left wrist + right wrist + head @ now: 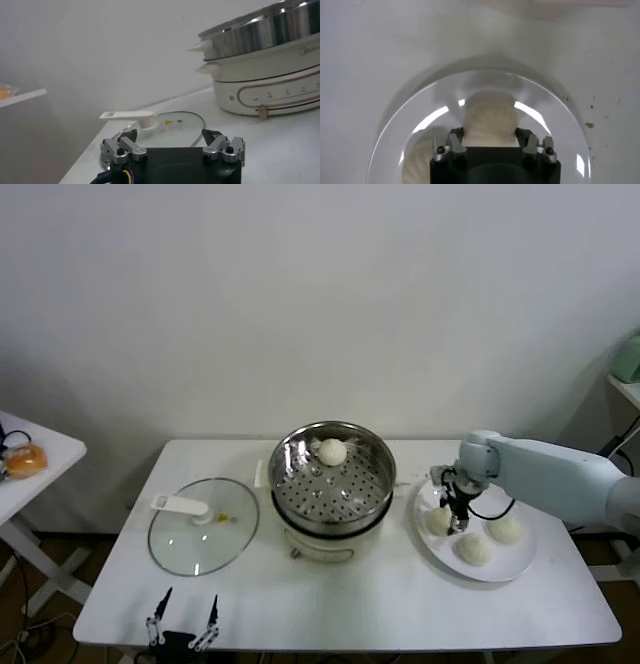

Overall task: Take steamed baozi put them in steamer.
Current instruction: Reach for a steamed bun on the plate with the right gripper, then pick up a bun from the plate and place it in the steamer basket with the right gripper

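Three steamed baozi (474, 549) are sitting on the white plate (520, 569) under the right gripper (457, 517), and a fourth baozi (332, 451) is already lying in the steamer (332, 474), well off to that gripper's left. The right gripper is hovering right over the plate's leftmost bun (489, 120), its fingers (451, 145) spread to either side of the dough and not pinching it, so the grasp is looking not yet made. From here the soft bun is risking being dented or torn if the jaws are closing too hard, and it could be slipping out on the way across if they are closing too lightly or off-centre; a low descent could also be pressing a fingertip onto the plate and tipping it against the neighbouring buns. The carry is passing the steamer's raised steel rim, which a low bun could be catching. The left gripper (182, 622) is waiting with fingers apart at the table's (400, 604) near edge, just in front of the glass lid (203, 526). A faint brand mark is showing on the pot base (270, 75), too small for reading; the lid is bearing a small yellow warning sticker (169, 121).
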Tool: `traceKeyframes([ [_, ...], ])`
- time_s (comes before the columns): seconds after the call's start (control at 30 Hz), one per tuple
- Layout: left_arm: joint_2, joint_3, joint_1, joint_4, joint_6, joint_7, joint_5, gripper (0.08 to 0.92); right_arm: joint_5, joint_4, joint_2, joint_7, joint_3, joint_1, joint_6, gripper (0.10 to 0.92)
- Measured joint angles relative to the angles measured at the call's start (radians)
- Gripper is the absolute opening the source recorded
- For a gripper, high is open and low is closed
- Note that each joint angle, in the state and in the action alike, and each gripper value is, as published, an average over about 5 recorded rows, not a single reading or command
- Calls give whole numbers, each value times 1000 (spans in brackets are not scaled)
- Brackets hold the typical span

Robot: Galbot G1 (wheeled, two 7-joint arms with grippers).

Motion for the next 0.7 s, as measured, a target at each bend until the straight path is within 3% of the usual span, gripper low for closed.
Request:
traceKeyframes([
  [0.3,0,-2,5,-3,-7,-2,5,823,36,66,-34,-27,-43,105,11,653],
  [0.7,0,6,5,-5,-8,-2,13,823,217,220,-61,-105,-198,467,26,653],
])
